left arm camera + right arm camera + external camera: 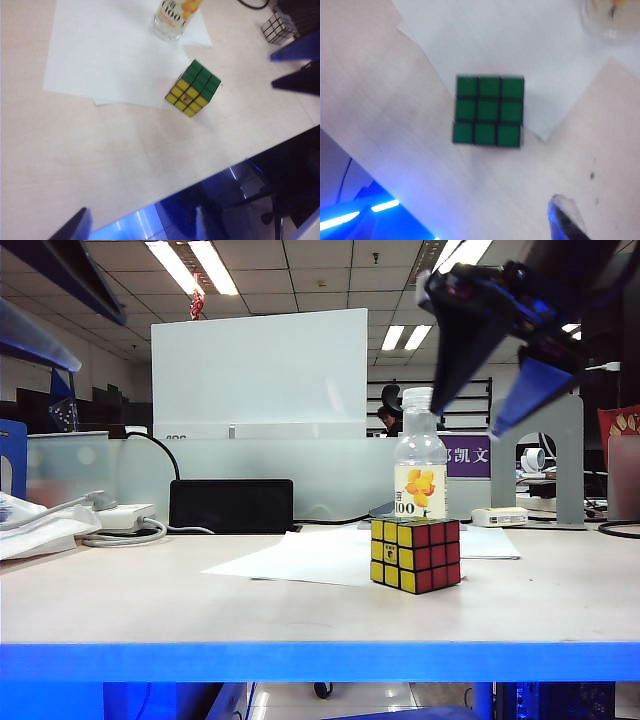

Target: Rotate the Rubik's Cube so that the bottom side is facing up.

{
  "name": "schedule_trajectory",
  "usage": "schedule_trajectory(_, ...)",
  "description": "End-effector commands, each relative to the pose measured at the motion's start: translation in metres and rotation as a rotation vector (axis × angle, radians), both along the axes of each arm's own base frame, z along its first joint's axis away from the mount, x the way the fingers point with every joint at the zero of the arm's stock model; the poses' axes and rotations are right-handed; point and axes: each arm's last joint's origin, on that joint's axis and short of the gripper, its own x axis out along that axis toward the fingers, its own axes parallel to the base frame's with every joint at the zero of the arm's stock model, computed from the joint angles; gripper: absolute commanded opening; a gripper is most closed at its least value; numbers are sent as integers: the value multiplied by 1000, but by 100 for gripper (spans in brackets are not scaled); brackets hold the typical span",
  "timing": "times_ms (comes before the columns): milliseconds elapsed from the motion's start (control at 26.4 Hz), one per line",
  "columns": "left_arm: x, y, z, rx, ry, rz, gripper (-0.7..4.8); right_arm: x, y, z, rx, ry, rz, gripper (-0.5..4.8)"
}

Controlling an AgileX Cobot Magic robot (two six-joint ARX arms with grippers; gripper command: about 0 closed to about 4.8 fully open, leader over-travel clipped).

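table (130, 600): wide bare surface lower-left and lower-centre of the exterior view, front edge running along the bottom. Plenty of room there.

paper sheet (300, 560): mid-frame, under the back part of the cube; the front corner sits on bare table.

bottle (420, 475): right of centre, just behind the cube. Only near obstacle, so clearance is tight on the far side.

Rubik's Cube (415, 555): right of centre, flat on the table, free. Yellow and red faces to the camera, green on top in both wrist views (489, 111). No long axis, any face pair is grippable.

right gripper (490, 360): upper right of the exterior view, above the cube and slightly right, fingers spread and pointing down, nothing between them. Its wrist view looks almost straight down on the green face. Clearly the nearer arm.

left gripper (145, 225): both finger tips at the bottom edge of its wrist view; part open. Cube (193, 88) well off, upper right of centre.
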Motion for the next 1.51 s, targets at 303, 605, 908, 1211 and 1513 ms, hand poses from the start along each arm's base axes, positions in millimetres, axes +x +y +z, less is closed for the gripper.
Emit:
schedule_trajectory(303,-1,1,1,21,-3,-1,278,8,36,-28,-99,25,74,446)
schedule_trajectory(605,-3,2,-2,37,33,-1,278,36,49,-25,-137,3,78,454)
schedule_trajectory(908,-3,2,-4,43,46,0,278,51,56,-25,-164,40,82,454)
schedule_trajectory(1211,-3,2,-3,44,39,2,278,55,58,-44,-199,120,90,454)
schedule_trajectory(1513,-3,2,-3,47,37,5,278,58,60,-44,-191,96,90,453)
